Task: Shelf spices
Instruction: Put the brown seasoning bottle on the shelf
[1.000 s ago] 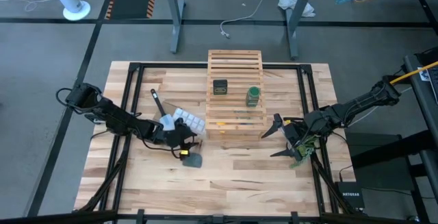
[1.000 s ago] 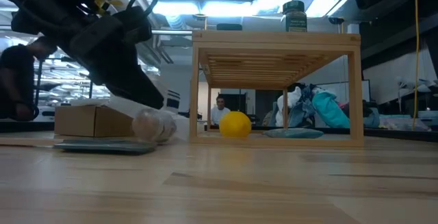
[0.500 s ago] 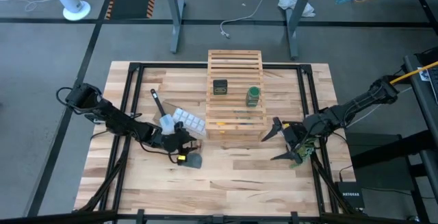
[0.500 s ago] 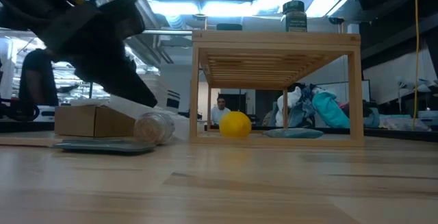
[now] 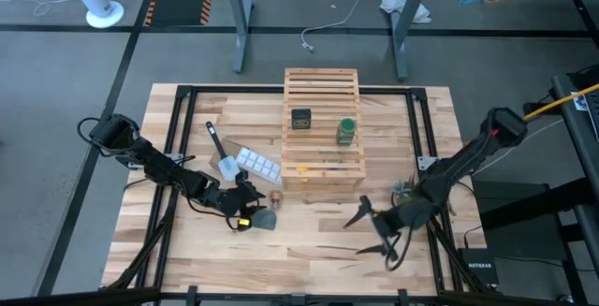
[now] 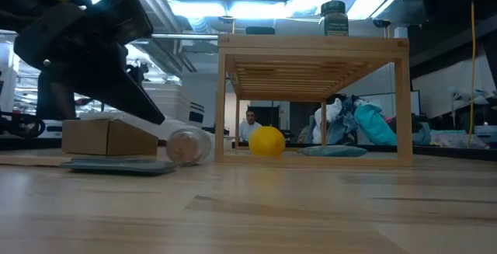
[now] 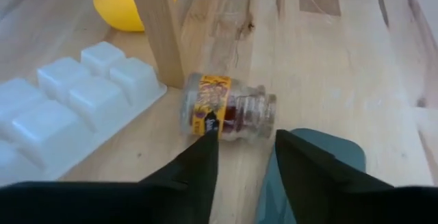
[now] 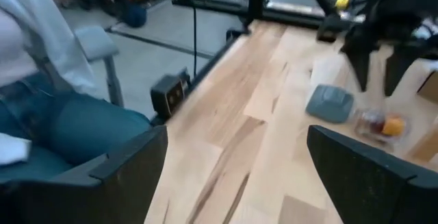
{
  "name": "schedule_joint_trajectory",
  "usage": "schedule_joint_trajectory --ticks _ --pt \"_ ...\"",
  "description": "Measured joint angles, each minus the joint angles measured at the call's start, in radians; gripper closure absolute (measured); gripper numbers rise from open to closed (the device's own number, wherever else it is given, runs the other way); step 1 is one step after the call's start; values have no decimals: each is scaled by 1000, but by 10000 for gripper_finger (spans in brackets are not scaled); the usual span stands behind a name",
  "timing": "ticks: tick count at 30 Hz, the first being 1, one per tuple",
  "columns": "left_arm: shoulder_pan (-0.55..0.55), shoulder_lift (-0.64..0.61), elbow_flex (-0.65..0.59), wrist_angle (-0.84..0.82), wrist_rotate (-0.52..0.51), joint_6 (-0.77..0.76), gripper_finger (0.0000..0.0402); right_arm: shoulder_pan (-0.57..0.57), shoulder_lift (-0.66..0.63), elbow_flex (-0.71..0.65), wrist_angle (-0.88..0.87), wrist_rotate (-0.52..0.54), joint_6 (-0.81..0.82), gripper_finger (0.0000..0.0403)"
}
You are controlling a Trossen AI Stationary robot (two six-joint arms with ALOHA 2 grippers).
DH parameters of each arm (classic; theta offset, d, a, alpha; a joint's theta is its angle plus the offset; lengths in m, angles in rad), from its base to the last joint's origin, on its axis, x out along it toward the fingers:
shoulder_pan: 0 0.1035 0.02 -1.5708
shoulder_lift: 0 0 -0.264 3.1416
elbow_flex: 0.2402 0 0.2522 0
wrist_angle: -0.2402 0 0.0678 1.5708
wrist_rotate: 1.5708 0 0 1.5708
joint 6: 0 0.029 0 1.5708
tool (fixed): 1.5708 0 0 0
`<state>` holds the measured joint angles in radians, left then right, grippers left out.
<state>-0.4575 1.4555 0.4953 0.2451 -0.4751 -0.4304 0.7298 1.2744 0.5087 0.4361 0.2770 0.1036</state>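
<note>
The tiny clear jar (image 7: pixel 227 107) lies on its side on the desk (image 7: pixel 328 59) beside the shelf (image 5: pixel 322 126) leg. It looks light, hard, and likely to roll. The left tool (image 7: pixel 243 157) stands unclenched just short of it, empty, and should pinch across the ribbed middle.

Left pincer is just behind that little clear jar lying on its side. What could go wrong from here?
1. The clear jar lies on its side, free on the table between the ice-cube tray and the grey pad; a nudge from the left pincer might roll it away.
2. It sits close to the shelf leg, so a grasp may hit the wood.
3. The right pincer hangs open over the table's front, possibly crossing paths later.
</note>
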Motion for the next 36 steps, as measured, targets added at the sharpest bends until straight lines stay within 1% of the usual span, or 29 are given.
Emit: schedule_joint_trajectory --ticks 3,8,11,14,16,20,22,24,27,31,33,36 --pt "1 0 0 0 -8 9 299 -3 137 0 108 12 5 45" --pt "1 0 0 0 -9 8 365 -3 344 0 276 10 79 45" --pt "1 0 0 0 -9 11 394 -3 443 0 384 -40 109 45" --pt "1 0 0 1 -9 10 392 -3 515 12 478 -80 148 45" --pt "1 0 0 1 -9 8 388 -3 545 37 508 -103 172 45" --pt "1 0 0 1 -9 8 397 -3 573 105 506 -137 200 45" --pt "1 0 0 0 -9 9 399 -3 578 140 505 -135 199 45" --pt "1 2 0 0 -9 19 398 -3 578 175 490 -96 199 45" --pt "1 36 0 14 -11 40 400 -4 578 222 410 2 167 45" --pt "3 139 0 87 -17 42 399 -4 578 279 231 172 152 45" --pt "3 203 0 144 -23 50 400 -4 578 296 175 241 152 50" --pt "2 278 2 238 -62 59 400 -4 578 305 173 273 153 75"
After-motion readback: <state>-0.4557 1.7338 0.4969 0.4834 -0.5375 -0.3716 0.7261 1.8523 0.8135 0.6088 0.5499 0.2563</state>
